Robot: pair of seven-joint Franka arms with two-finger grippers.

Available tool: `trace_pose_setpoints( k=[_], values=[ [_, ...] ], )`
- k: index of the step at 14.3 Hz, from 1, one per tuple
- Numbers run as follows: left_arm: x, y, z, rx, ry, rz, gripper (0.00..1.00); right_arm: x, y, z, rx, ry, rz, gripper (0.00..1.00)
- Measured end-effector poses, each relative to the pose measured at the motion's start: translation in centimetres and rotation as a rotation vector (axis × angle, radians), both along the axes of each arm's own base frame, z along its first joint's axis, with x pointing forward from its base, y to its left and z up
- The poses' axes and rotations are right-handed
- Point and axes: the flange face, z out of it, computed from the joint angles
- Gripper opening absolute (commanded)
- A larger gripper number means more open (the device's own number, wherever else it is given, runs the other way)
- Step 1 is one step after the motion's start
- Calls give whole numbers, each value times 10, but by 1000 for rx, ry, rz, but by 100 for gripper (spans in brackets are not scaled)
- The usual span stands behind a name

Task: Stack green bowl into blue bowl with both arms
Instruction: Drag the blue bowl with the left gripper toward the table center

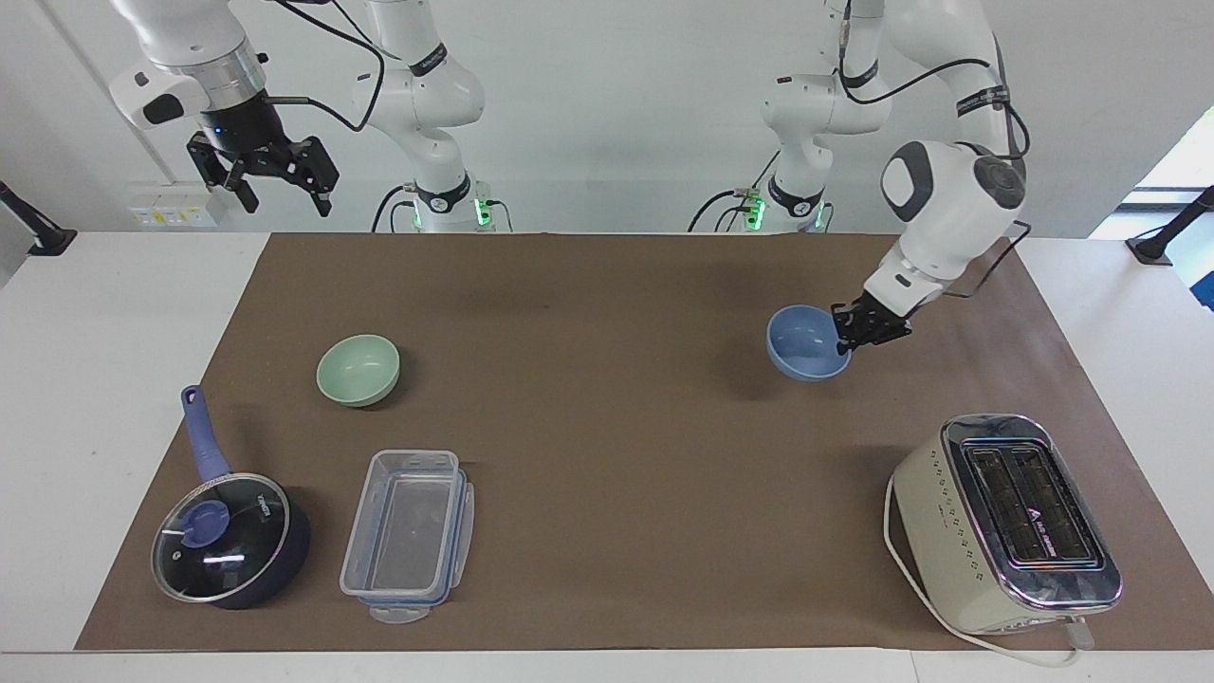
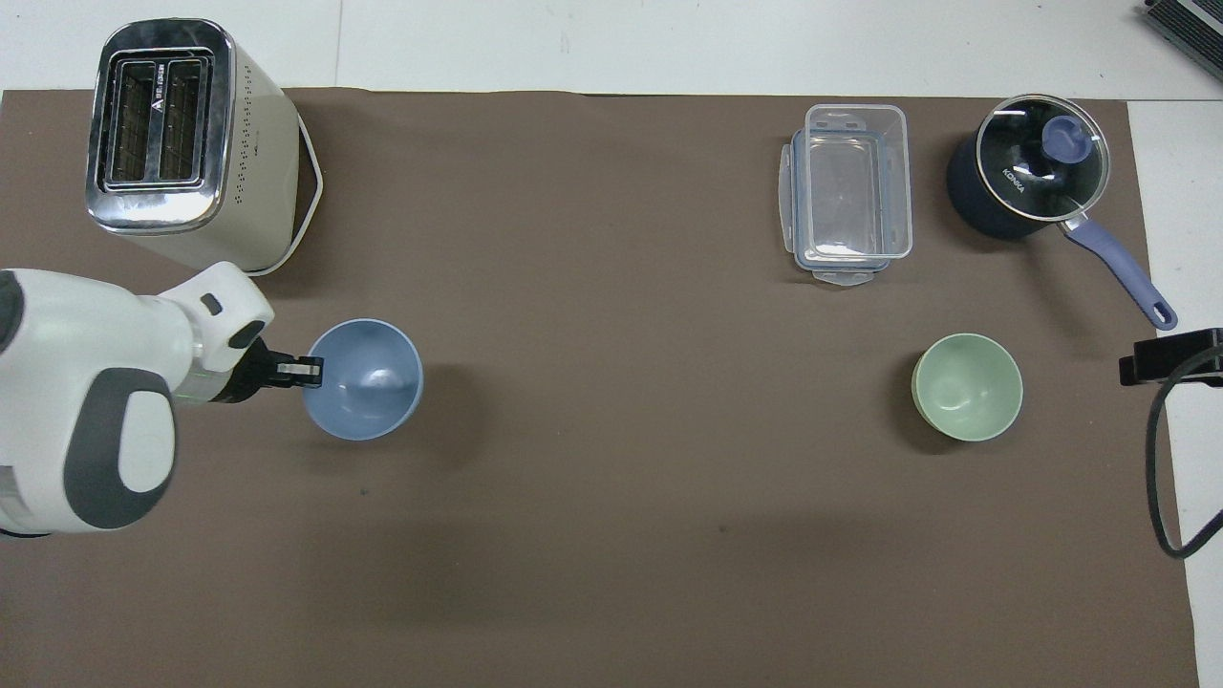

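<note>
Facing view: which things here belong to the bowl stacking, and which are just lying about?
In the job:
blue bowl, held by its rim in the shut left gripper
green bowl
right gripper, open, waiting

Lying about:
toaster
saucepan
plastic container
</note>
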Motion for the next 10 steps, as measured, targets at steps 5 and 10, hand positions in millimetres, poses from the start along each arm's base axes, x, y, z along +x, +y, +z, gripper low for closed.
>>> trace_pose_setpoints(
  k=[5, 10],
  values=[
    [-24, -103, -5, 68, -26, 124, 0, 0, 0, 0, 0, 0, 0, 100],
    [-62, -202, -35, 51, -44, 135, 0, 0, 0, 0, 0, 0, 0, 100]
  ],
)
